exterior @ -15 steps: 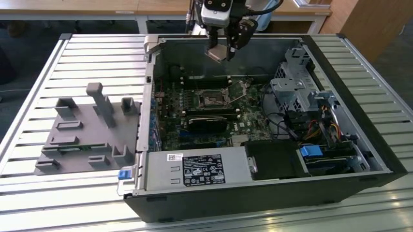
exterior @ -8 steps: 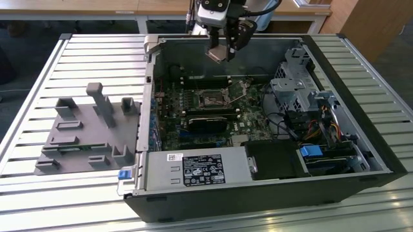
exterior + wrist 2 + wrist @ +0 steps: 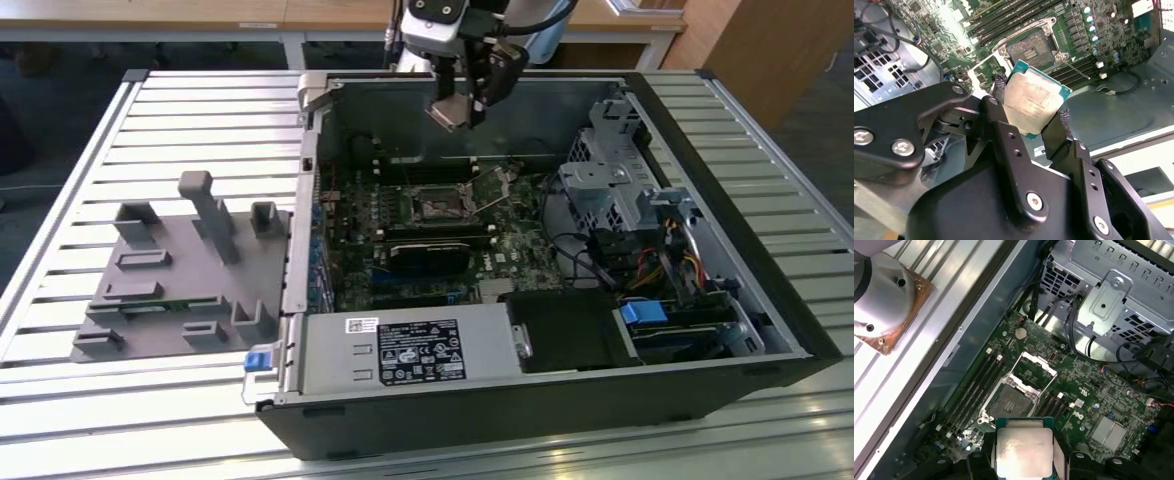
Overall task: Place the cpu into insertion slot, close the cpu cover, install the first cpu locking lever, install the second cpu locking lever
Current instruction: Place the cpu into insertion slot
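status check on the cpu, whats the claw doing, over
Status: claw shut on the cpu, held above the motherboard. Insertion slot empty, cpu cover raised. Nothing between cpu and slot.

I see the cpu (image 3: 1024, 452) cut off at the edge of the first wrist view, with the jaws covering two of its sides. In the second wrist view one of its corners sits behind them. In the exterior view the socket (image 3: 437, 205) levers are too small for me to tell.
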`<action>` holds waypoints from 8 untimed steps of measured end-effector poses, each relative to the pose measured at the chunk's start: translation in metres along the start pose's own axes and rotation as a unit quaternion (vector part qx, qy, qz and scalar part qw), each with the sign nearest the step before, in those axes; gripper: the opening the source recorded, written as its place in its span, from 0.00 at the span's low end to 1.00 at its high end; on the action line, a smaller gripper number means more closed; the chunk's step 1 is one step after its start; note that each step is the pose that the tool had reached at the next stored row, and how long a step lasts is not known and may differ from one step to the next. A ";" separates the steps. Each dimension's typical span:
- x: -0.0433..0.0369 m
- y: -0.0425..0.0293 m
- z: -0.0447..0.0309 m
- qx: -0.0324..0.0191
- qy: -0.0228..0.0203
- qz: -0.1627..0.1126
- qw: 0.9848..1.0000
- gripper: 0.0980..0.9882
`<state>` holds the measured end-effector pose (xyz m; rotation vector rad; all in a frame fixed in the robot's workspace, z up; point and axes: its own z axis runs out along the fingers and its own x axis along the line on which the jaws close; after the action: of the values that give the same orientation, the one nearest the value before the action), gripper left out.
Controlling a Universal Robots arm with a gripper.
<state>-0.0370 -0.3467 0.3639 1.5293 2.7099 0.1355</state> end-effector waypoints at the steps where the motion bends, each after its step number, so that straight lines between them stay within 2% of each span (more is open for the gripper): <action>1: 0.0001 -0.0001 0.0001 0.000 0.000 0.005 1.000 0.50; 5: 0.0003 -0.0005 0.0003 -0.001 -0.002 0.027 1.000 0.50; 8: 0.0003 -0.0005 0.0007 -0.001 -0.005 0.053 0.999 0.50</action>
<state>-0.0375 -0.3467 0.3631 1.6690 2.6208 0.1331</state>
